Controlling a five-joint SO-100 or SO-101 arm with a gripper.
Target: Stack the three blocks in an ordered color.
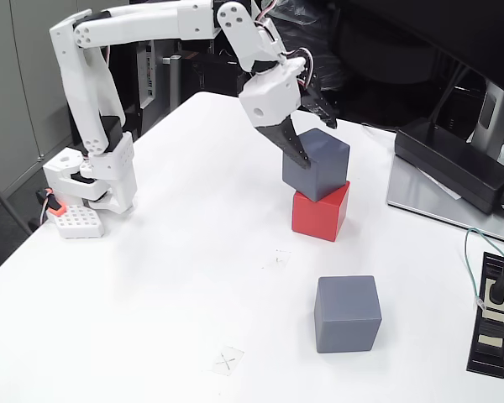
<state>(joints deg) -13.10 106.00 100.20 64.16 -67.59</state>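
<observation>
A grey block sits alone low in the frame on the white tabletop. At centre right, another grey block rests skewed atop the red block, gripped by the end effector.

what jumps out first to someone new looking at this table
The bright red matte cube near the white table's centre, carrying a dark slate grey cube that sits askew. The white arm's gripper straddles that top cube. A second grey cube stands alone nearer the camera.
</observation>
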